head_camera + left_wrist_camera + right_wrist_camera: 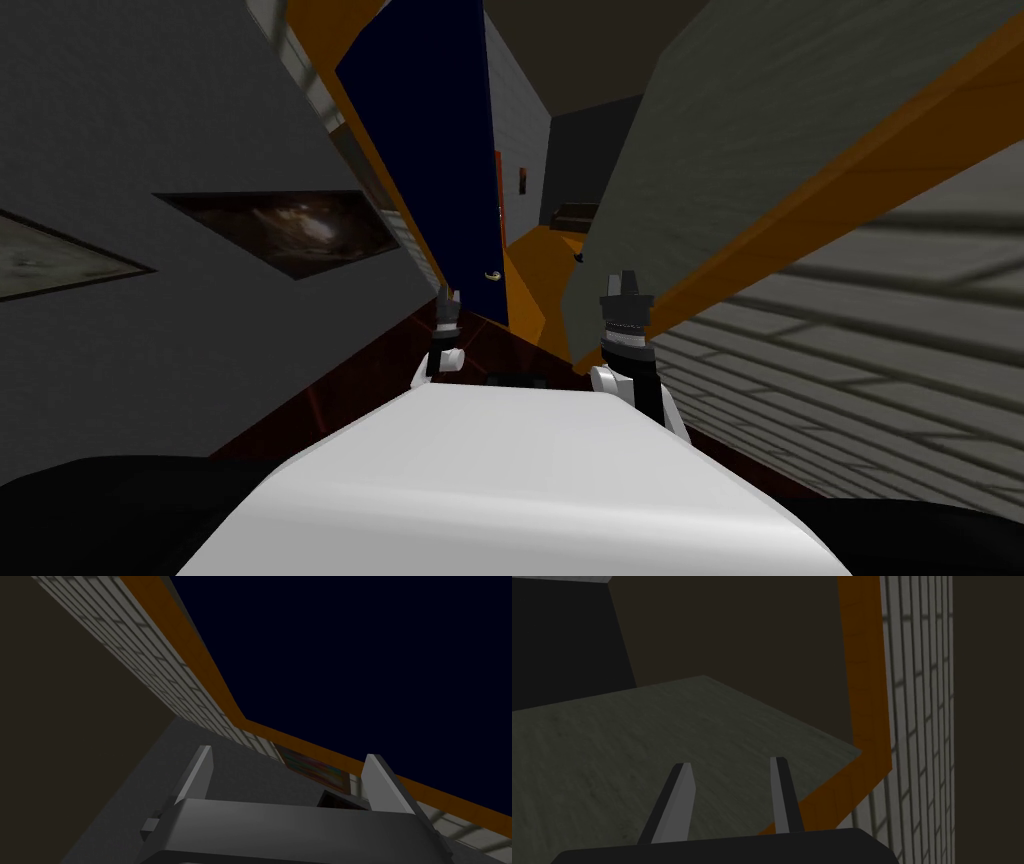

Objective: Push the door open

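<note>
Navy door [350,651], left pincer [289,752] facing it

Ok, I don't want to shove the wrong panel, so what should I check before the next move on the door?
1. Target: navy door ahead of left gripper, ok.
2. Grip: left gripper open, empty, ok.
3. Contact: its fingers off the door, not ok.
4. Landmark: handle in sight, ok.
5. Other arm: right gripper open, facing grey-green panel, ok.
6. Room behind door: cannot tell.
</note>
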Motion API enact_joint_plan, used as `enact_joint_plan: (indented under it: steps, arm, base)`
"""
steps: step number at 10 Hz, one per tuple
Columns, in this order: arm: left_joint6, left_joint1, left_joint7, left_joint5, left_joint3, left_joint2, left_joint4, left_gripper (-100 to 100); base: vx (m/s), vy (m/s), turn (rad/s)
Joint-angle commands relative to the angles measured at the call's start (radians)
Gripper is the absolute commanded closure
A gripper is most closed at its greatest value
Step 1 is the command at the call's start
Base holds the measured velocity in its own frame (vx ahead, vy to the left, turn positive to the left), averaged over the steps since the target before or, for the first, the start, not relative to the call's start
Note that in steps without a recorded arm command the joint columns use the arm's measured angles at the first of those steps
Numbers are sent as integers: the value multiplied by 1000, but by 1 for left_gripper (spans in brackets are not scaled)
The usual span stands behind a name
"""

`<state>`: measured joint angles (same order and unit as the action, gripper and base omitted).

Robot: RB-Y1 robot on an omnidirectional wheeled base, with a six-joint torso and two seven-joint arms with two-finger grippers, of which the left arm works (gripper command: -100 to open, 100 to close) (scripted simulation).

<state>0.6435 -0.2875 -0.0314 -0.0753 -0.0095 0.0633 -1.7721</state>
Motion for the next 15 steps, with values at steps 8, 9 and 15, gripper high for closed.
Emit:
enact_joint_plan:
  steps: [8,9,15]
  arm:
    - [25,83,-8,10,4,-1,238,-100]
    - [30,96,-9,11,4,-2,276,-100]
    - [51,162,-16,19,7,-13,449,-100]
  base:
    - [45,95,-128]
    - [20,63,-97]
    - [41,105,-141]
